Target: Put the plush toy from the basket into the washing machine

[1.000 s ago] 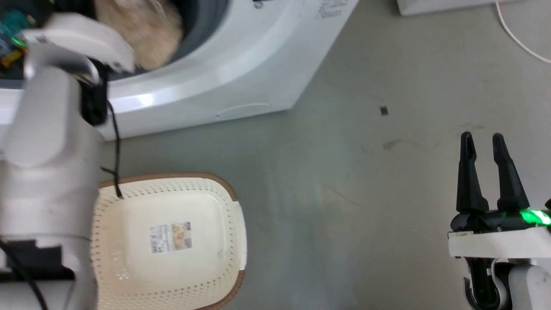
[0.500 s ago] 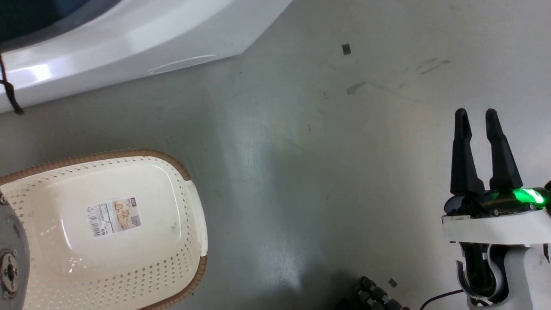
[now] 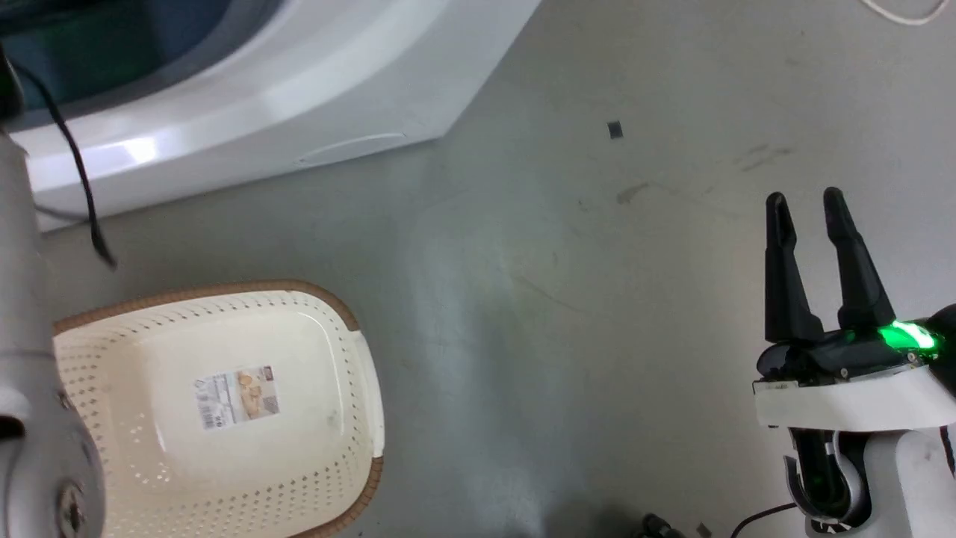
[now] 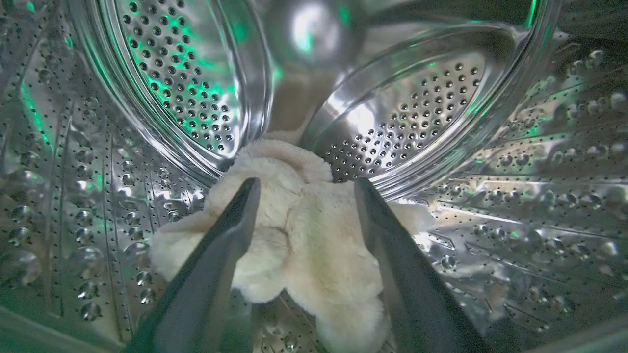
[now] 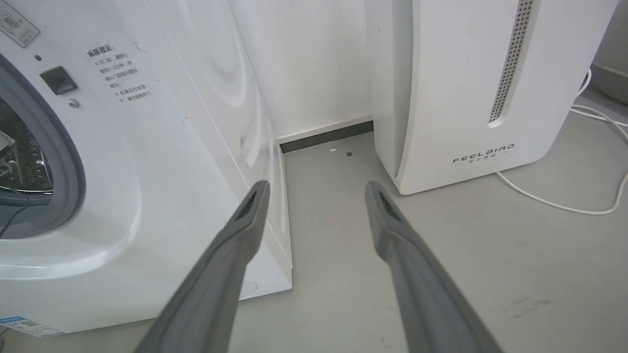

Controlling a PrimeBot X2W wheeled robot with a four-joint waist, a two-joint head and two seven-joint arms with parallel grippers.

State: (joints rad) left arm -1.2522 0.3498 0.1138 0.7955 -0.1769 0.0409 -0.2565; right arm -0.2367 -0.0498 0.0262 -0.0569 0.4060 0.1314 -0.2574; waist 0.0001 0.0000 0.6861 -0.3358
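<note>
The cream plush toy (image 4: 304, 235) lies on the bottom of the shiny perforated drum (image 4: 186, 73) of the washing machine (image 3: 299, 97). My left gripper (image 4: 306, 182) is inside the drum, open, with one finger on each side of the toy's middle and just above it. The basket (image 3: 224, 288) sits on the floor below the machine with nothing in it, its sticker (image 3: 237, 396) showing. My pale left forearm (image 3: 22, 373) runs up the left edge towards the machine's mouth. My right gripper (image 3: 805, 198) hangs open over bare floor, holding nothing.
The right wrist view has the washing machine's front (image 5: 162, 147) with its grey gasket (image 5: 64, 162) on the left and a white FEELBIRD appliance (image 5: 466, 73) on the right. A white cable (image 5: 564, 208) lies on the grey floor beside it.
The head camera has shifted. A second ago the toy showed at the drum's mouth beside my left wrist; the head view has since lost it. The right gripper stays open.
</note>
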